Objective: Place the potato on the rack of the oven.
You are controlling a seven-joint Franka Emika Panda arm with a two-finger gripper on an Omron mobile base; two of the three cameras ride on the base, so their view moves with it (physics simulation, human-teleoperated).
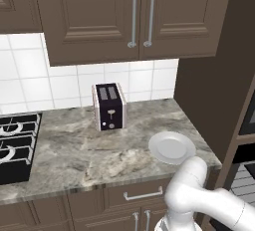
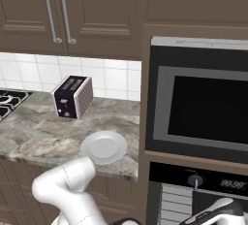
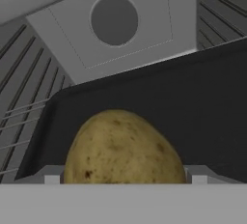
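From the left base view my white arm drops off low to the right, toward the dark built-in oven (image 1: 247,170) and away from the white round plate (image 1: 172,147) on the marble desk (image 1: 74,150).

In the right base view the gripper (image 2: 213,216) reaches into the oven's open cavity.

In the hand view the oval olive-brown potato (image 3: 124,148) sits directly ahead between the fingers, seemingly clasped, long axis across them. A dark tray lies just beyond it, grey wire rack (image 3: 21,121) off to the left.

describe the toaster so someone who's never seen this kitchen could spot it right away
Start at the marble counter under the brown wall cabinets. The toaster stands at its back, against the white tiles, between the black hob and the white plate. It is a small upright box, black-fronted with pale sides and two top slots.
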